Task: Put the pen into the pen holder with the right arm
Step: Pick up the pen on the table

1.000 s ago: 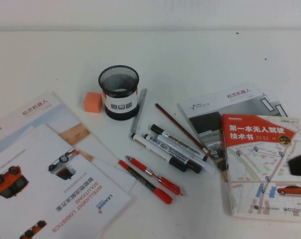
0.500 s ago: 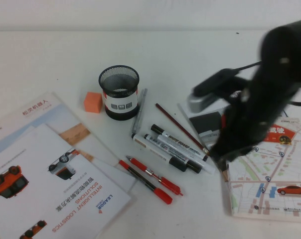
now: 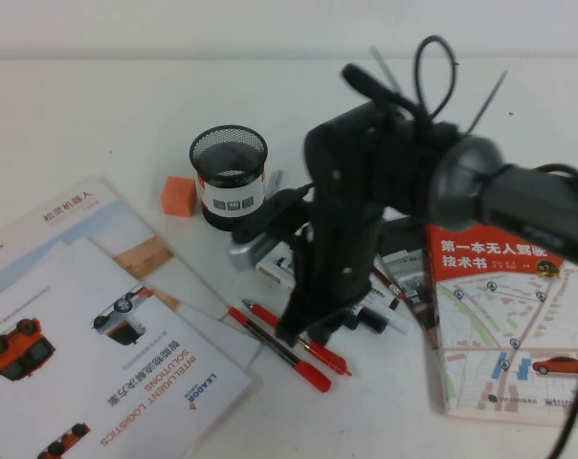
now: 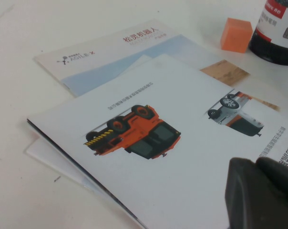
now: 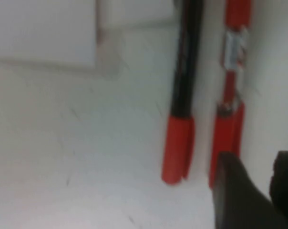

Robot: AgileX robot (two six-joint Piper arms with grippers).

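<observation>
The pen (image 3: 270,344), black-barrelled with red ends, lies on the table in front of the pen holder (image 3: 230,177), a black mesh cup with a white label band. My right gripper (image 3: 303,337) has come down over the pens, with its fingers slightly apart and empty. It is just above the pen and the red pen with a silver middle (image 3: 329,360). In the right wrist view the pen (image 5: 180,138) lies beside that red pen (image 5: 232,47), and my gripper (image 5: 255,160) is nearest the red pen's end. My left gripper (image 4: 258,167) is shut and empty over a brochure. The holder's base (image 4: 277,28) shows there.
An orange cube (image 3: 178,195) sits left of the holder. Brochures (image 3: 98,354) cover the front left. A red-and-white book (image 3: 509,316) lies at the right on the table, partly over a brochure. The markers (image 3: 375,320) are mostly hidden under my right arm.
My right arm has swung in from the right edge, across the book, and now stands over the pens. Nothing on the table has moved.
</observation>
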